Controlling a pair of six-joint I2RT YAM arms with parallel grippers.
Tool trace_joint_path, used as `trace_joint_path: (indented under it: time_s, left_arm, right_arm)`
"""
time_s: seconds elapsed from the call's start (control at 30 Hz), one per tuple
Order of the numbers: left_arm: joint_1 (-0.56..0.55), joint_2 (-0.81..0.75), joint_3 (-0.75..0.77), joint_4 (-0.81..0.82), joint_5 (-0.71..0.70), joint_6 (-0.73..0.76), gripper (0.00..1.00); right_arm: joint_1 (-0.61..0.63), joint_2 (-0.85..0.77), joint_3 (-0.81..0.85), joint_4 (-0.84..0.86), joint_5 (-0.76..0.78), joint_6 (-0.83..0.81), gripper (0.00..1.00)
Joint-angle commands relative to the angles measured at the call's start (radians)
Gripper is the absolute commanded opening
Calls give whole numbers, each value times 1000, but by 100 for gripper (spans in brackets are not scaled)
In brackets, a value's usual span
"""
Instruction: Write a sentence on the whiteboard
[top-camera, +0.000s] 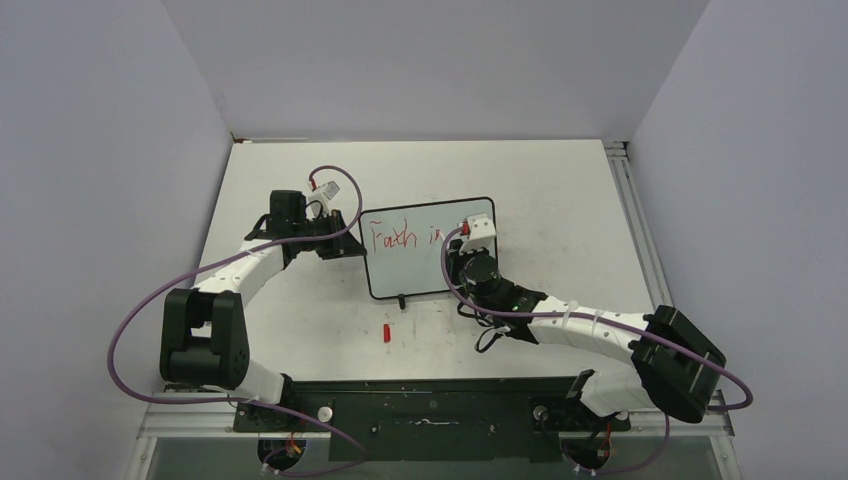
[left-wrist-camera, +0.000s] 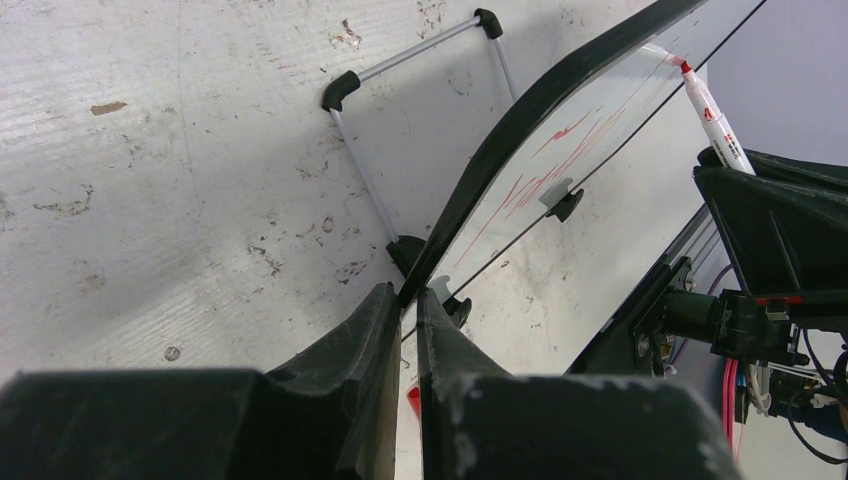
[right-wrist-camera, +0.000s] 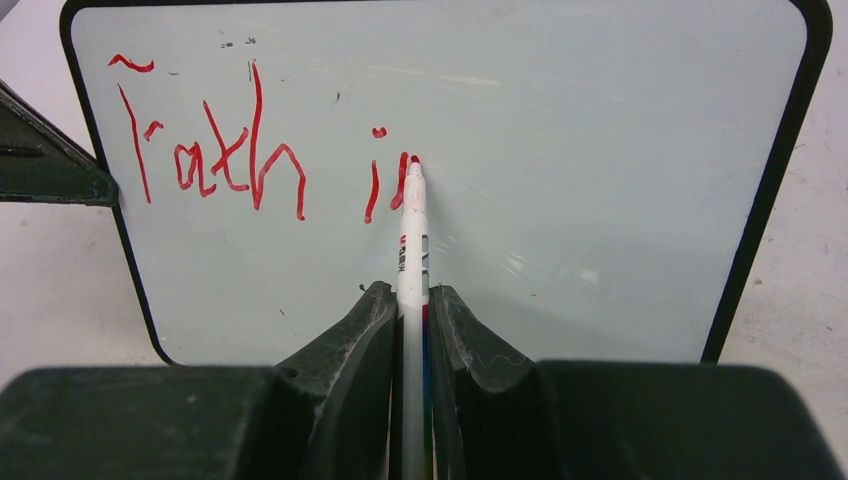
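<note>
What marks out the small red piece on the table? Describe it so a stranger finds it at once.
Start at the whiteboard standing mid-table. On the tabletop before its near edge, towards the robot, lies a small red piece, perhaps a marker cap. It is the only loose red thing; the other red is writing on the board.

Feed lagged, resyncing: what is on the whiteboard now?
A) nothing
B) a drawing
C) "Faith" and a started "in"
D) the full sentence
C: the sentence reads only "Faith" and a started "in", with the marker tip on that last stroke and the rest of the whiteboard bare.
</note>
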Motion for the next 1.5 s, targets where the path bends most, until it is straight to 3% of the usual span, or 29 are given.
trace_joint_path:
  time_s: [0.0, 1.47]
  left_arm:
    - [-9, -19, 36, 5, 19, 6, 5]
    - [-9, -25, 37, 3, 16, 6, 5]
  right_arm:
    - [-12, 6, 39, 49, 29, -9, 5]
    - [14, -96, -59, -58, 40, 89, 5]
